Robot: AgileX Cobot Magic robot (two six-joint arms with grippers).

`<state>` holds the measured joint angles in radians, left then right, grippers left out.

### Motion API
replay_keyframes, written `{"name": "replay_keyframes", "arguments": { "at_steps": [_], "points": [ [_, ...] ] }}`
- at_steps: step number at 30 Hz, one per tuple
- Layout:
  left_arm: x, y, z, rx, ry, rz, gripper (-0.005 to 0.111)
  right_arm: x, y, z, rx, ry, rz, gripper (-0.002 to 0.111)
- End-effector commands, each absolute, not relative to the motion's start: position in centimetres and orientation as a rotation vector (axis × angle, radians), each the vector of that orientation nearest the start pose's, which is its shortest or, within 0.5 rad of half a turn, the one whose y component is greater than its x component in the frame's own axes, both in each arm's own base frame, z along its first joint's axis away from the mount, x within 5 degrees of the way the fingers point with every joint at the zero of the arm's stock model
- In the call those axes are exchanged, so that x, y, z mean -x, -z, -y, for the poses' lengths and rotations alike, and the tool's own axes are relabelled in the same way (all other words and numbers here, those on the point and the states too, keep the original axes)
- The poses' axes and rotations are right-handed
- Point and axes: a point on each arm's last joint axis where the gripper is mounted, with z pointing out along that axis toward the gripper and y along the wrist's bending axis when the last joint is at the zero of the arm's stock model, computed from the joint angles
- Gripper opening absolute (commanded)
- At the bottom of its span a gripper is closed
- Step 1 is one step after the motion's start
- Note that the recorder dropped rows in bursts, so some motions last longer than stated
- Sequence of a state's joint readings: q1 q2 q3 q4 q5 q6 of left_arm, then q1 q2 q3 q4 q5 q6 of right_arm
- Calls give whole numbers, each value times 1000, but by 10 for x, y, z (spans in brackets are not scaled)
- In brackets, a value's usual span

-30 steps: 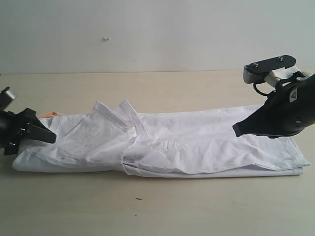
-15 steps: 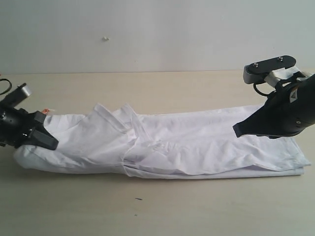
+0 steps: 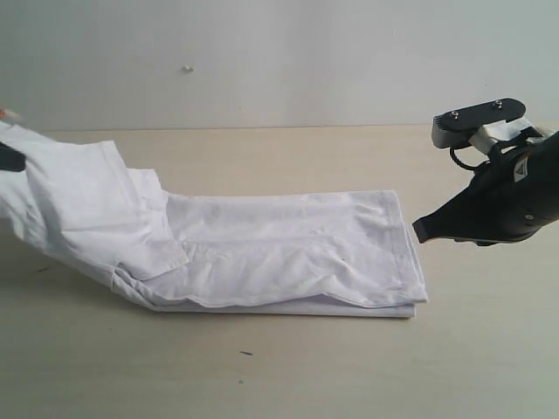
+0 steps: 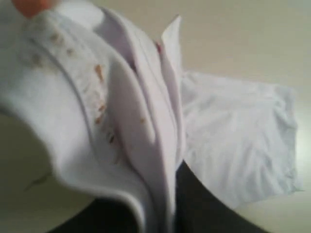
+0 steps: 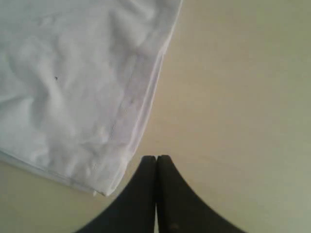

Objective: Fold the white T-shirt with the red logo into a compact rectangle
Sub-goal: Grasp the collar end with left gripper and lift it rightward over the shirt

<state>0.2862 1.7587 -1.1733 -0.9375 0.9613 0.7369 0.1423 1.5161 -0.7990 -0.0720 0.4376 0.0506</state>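
Observation:
The white T-shirt [image 3: 279, 253] lies as a long folded strip on the table, and its left end rises off the surface toward the left edge of the exterior view. My left gripper [image 4: 170, 204] is shut on that raised end, with bunched layers of cloth [image 4: 121, 97] pinched between its dark jaws; only a dark sliver of the left gripper [image 3: 7, 157] shows in the exterior view. An orange tag [image 4: 29, 6] sits at the collar. Parts of the red logo show on the raised cloth. My right gripper [image 3: 419, 231] hangs shut and empty just right of the shirt's hem [image 5: 141, 82], apart from it.
The tan table [image 3: 306, 375] runs bare in front of the shirt and to its right under the right arm. A pale wall [image 3: 279, 61] closes the back. A small dark speck [image 3: 246, 353] lies on the table in front.
My left gripper closed on the shirt's collar end and lifted it up and to the left. The whole shirt slid left, away from the right gripper, which stayed still.

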Motion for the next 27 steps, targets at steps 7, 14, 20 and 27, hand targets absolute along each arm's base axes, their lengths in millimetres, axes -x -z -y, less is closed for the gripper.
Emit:
{"name": "replay_keyframes", "arguments": {
  "at_steps": [7, 14, 20, 27],
  "points": [
    [-347, -262, 65, -198, 1010, -2447, 0, -280, -198, -38, 160, -34, -2620, 0],
    [-347, -258, 123, -249, 997, -2394, 0, -280, -198, -38, 157, -35, -2626, 0],
    [-349, -235, 161, -197, 986, -2427, 0, -280, -198, -38, 157, -35, -2626, 0],
    [-351, -195, 210, -120, 1029, -2476, 0, -280, -198, -38, 157, -35, -2624, 0]
  ]
}}
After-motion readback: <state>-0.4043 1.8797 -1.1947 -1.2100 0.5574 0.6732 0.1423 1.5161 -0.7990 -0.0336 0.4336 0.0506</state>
